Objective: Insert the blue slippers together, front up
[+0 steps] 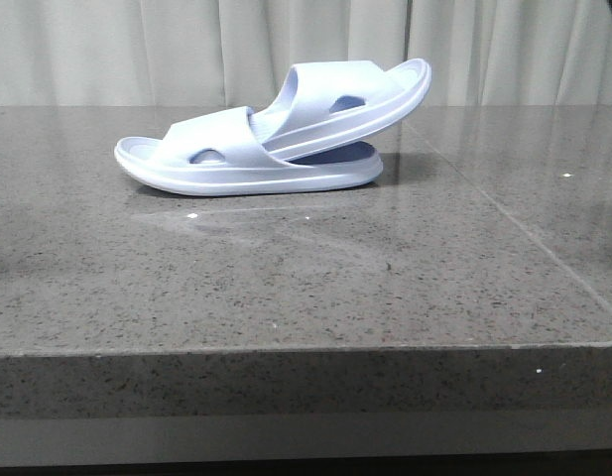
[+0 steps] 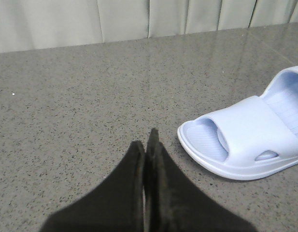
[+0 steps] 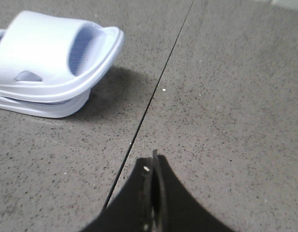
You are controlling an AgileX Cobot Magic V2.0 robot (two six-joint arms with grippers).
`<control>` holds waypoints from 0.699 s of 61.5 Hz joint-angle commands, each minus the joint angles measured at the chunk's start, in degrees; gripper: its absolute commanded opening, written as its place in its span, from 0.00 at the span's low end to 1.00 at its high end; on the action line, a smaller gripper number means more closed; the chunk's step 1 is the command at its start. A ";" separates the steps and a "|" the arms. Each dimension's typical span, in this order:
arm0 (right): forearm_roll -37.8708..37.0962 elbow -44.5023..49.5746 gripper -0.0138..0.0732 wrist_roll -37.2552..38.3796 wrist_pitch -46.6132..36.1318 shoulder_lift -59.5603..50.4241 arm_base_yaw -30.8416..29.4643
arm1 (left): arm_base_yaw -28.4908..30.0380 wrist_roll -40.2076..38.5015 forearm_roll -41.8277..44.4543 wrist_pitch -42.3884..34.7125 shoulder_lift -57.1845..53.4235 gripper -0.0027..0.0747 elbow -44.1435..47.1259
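Observation:
Two pale lavender-blue slippers lie on the grey stone table. The lower slipper [image 1: 201, 164] lies flat with its toe to the left. The upper slipper [image 1: 360, 94] is pushed under the lower one's strap and tilts up to the right. The lower slipper's toe shows in the left wrist view [image 2: 245, 140], and the stacked ends of both show in the right wrist view [image 3: 52, 63]. My left gripper [image 2: 146, 143] is shut and empty. My right gripper [image 3: 154, 162] is shut and empty. Only a bit of the right gripper shows in the front view.
The grey speckled table [image 1: 286, 288] has a dark seam [image 1: 524, 233] running along its right part, also in the right wrist view [image 3: 153, 92]. Its front edge [image 1: 286, 347] faces the camera. Pale curtains [image 1: 137, 50] hang behind the table.

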 commanded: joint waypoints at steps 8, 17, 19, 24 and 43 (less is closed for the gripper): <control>-0.07 9.60 0.09 -0.40 -10.25 -12.31 1.88 | -4.24 -0.04 -0.47 -12.58 -11.81 0.01 7.78; -0.07 16.63 0.09 -0.40 -15.14 -21.43 2.12 | -5.11 -0.04 -0.47 -14.85 -20.89 0.01 13.04; -0.07 18.05 0.09 -0.40 -16.23 -23.92 2.12 | -5.11 -0.04 -0.55 -14.04 -22.60 0.01 13.96; 0.19 20.50 0.09 -0.40 -17.09 -28.50 2.12 | -5.11 -0.04 -0.72 -11.67 -26.06 0.01 15.46; 2.29 26.47 0.09 -0.40 -16.72 -39.13 2.12 | -5.11 -0.04 -0.71 -9.71 -32.15 0.01 17.05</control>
